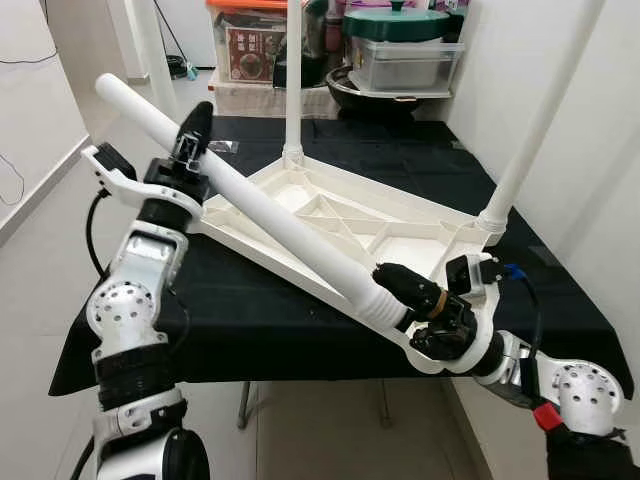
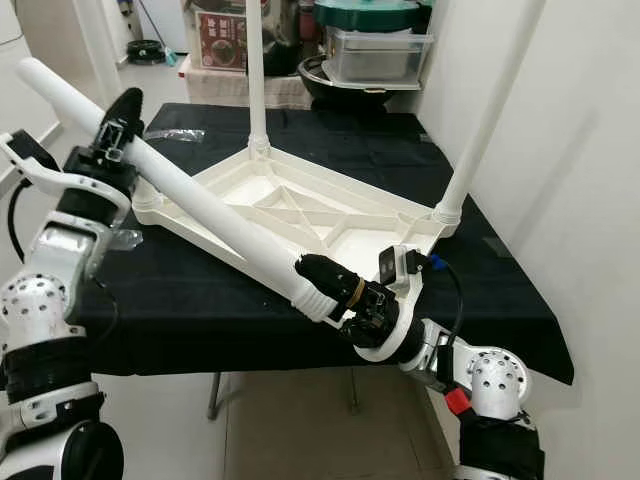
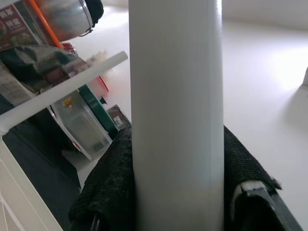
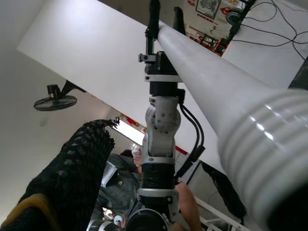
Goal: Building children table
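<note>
An upturned white plastic tabletop (image 1: pixel 405 215) lies on a table covered in black cloth (image 1: pixel 250 330). Three white legs stand fixed in it, one at the left corner, one at the back corner (image 1: pixel 293 80) and one at the right corner (image 1: pixel 535 125). A fourth, loose white leg (image 1: pixel 280 215) slants across the tabletop's near side. My left gripper (image 1: pixel 193 135) is shut on its upper part, and the black fingers (image 3: pixel 108 187) hug the tube (image 3: pixel 175 120). My right gripper (image 1: pixel 415 310) is open at its ribbed lower end (image 4: pixel 269 144), off the table's front right edge.
Plastic storage boxes and a pot (image 1: pixel 400 50) are stacked behind the table. A white wall (image 1: pixel 600 200) runs close along the right side. Open floor (image 1: pixel 50 260) lies to the left. A person in grey (image 4: pixel 120 192) shows behind my left arm.
</note>
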{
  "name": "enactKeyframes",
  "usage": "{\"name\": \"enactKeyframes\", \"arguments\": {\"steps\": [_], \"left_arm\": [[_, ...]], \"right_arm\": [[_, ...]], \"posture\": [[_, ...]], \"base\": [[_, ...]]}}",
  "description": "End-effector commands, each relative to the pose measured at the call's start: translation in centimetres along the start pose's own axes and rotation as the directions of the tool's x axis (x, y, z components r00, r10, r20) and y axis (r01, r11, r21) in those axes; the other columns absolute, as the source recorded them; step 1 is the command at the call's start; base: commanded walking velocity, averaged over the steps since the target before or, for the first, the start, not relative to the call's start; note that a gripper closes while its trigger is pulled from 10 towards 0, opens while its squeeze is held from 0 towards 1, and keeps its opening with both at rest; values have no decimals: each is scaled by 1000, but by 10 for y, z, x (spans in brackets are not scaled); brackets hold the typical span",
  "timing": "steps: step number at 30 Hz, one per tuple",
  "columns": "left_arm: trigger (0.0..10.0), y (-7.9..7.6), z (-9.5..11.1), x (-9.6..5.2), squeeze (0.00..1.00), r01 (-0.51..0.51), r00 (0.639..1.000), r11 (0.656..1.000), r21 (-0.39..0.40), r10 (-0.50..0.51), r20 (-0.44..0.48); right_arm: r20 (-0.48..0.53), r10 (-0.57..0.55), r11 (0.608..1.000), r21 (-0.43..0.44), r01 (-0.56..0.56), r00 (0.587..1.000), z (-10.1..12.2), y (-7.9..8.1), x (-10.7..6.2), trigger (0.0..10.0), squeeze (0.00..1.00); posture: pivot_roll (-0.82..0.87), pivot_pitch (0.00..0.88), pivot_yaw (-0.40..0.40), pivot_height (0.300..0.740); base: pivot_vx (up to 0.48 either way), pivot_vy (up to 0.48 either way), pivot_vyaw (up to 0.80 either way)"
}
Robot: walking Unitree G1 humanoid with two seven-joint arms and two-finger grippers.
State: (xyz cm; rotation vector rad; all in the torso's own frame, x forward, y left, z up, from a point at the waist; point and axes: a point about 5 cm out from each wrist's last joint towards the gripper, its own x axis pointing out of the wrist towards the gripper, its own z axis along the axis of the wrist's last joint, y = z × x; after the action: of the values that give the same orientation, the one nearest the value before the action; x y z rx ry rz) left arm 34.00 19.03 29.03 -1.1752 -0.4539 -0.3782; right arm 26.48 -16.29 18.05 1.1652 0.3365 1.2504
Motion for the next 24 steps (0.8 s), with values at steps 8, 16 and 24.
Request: {"name": "enactKeyframes", "arguments": {"steps": [8, 16, 24], "left_arm": [[10000, -16, 28, 9, 0, 20, 990, 999, -39, -14, 138], [10000, -18, 26, 13, 0, 10, 999, 994, 108, -14, 37], [10000, -24, 23, 21, 0, 89, 991, 962, 258, -59, -124]], "right_arm": [[-15, -79, 996, 46, 80, 997, -10, -14, -15, 10000, 0], [26, -242, 961, -128, 243, 970, 7, -22, -40, 10000, 0], [215, -468, 665, -553, 502, 857, 70, -13, -66, 10000, 0]], "posture": [[50, 24, -79, 740], [51, 24, -77, 740], [51, 19, -75, 740]], "base": [[0, 0, 0], [0, 0, 0], [0, 0, 0]]}}
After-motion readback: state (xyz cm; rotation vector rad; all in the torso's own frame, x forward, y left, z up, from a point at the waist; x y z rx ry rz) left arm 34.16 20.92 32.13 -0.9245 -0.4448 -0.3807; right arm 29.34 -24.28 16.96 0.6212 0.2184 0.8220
